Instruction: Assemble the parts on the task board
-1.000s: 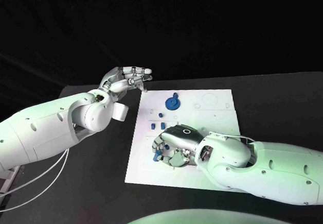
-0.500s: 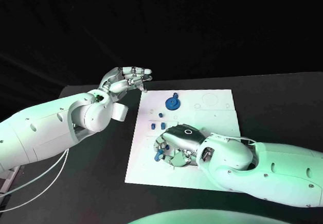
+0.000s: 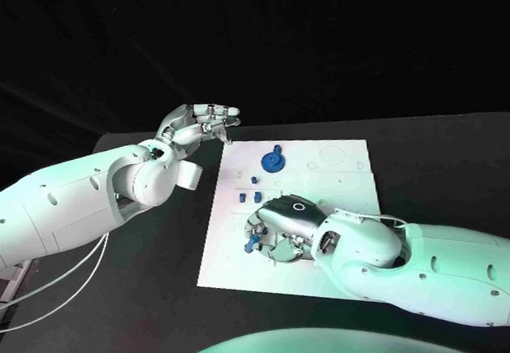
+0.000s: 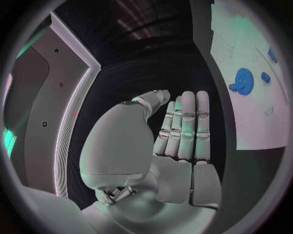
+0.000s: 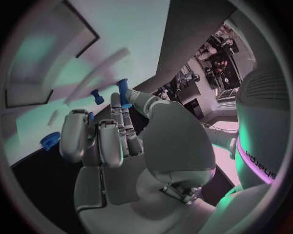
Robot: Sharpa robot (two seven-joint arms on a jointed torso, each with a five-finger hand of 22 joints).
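Note:
The white task board [image 3: 337,179] lies in the middle of the table. My right hand [image 3: 284,222] hovers low over its near left part, and thumb and a finger pinch a small blue peg [image 3: 251,242] [image 5: 122,91]. A blue gear [image 3: 274,160] [image 4: 244,77] sits at the board's far side. Small blue pegs [image 3: 251,198] stand just beyond the right hand. A further peg [image 5: 96,95] and a round blue piece [image 5: 50,140] lie on the board by the fingers. My left hand [image 3: 198,123] [image 4: 180,131] is raised past the board's far left corner, fingers straight, holding nothing.
The black table [image 3: 465,154] stretches bare to the right of the board. My left forearm [image 3: 92,196] lies over the table's left side. Thin cables [image 3: 52,288] hang beneath that arm.
The right hand has shifted very slightly over the board with the blue peg in its pinch. The left hand has stayed where it was.

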